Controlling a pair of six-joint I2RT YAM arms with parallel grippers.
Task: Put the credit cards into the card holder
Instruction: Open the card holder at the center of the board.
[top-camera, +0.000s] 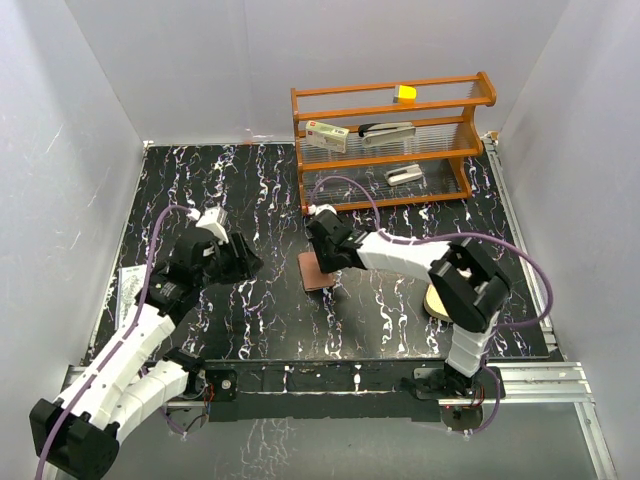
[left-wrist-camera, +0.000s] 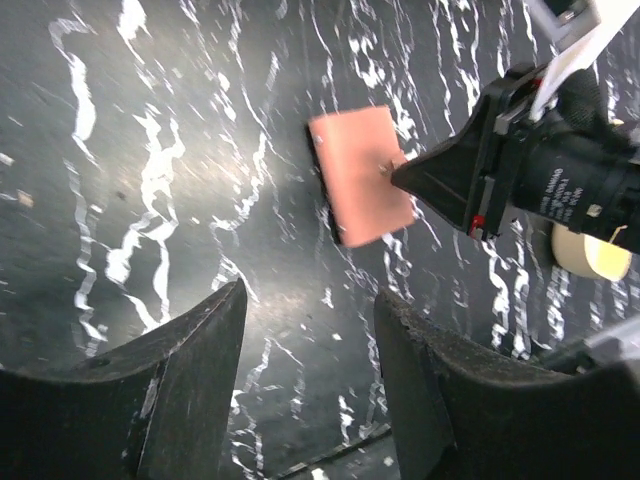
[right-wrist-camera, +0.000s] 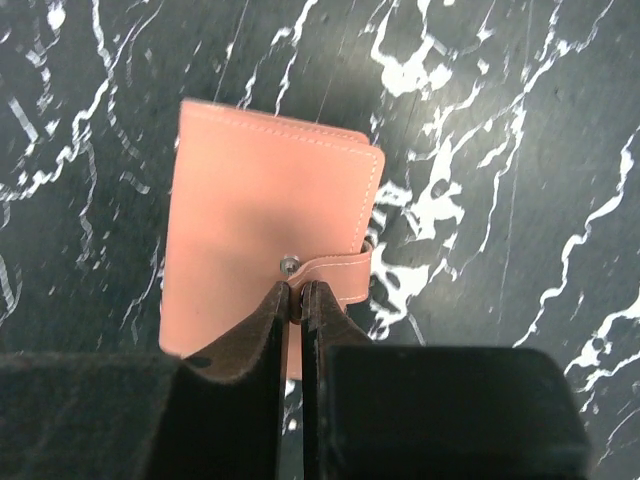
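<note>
Looks like the opening step: card holder (right-wrist-camera: 265, 200) lies shut, flat on the table mid-way between the arms; right gripper (right-wrist-camera: 295, 292) has its fingers pressed together on the clasp strap (right-wrist-camera: 335, 268) by the stud; left gripper (left-wrist-camera: 310, 297) hangs spread, holding nothing. Next move, I reckon, is peeling that strap off (gently, or the wallet lifts too). No cards spotted; no branding on the leather, and the print on the arm is unreadable.

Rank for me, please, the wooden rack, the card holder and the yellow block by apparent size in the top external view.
1. wooden rack
2. card holder, though partly covered
3. yellow block on the rack's top
None look close in size.
</note>
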